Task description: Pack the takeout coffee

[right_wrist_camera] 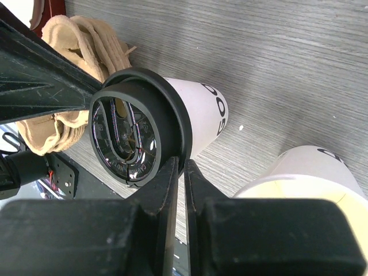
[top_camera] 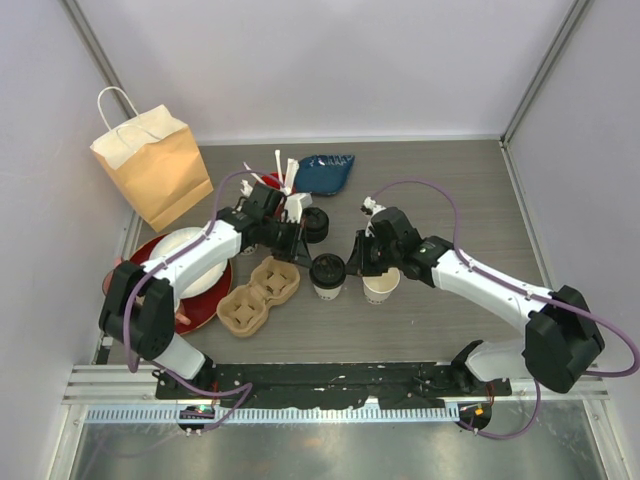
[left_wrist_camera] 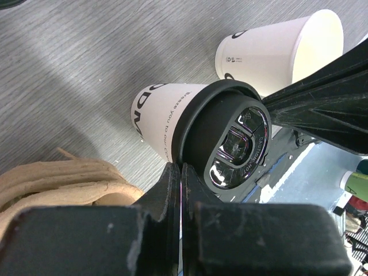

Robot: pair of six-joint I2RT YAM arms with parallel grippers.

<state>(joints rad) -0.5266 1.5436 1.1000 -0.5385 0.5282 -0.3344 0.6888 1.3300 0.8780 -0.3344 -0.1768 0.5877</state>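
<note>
Lidded takeout coffee (top_camera: pixel 327 276) stands upright on the table (top_camera: pixel 440 180), just right of the pulp cup carrier (top_camera: pixel 258 295), and an unlidded cup (top_camera: pixel 381 286) sits further right of it. The left end effector (left_wrist_camera: pixel 181 175) is pinched closed on nothing. The right end effector (right_wrist_camera: pixel 179 172) looks closed too, maybe brushing the lid (right_wrist_camera: pixel 138 132), hard to tell.

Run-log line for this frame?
left gripper: shut, at lidded cup | right gripper: shut, at lidded cup | second cup: unlidded | carrier: no cups

Grey table (top_camera: pixel 450 190), lidded cup (top_camera: pixel 327 275), open cup (top_camera: pixel 381 286), carrier (top_camera: pixel 258 296), bag (top_camera: pixel 155 170)
</note>
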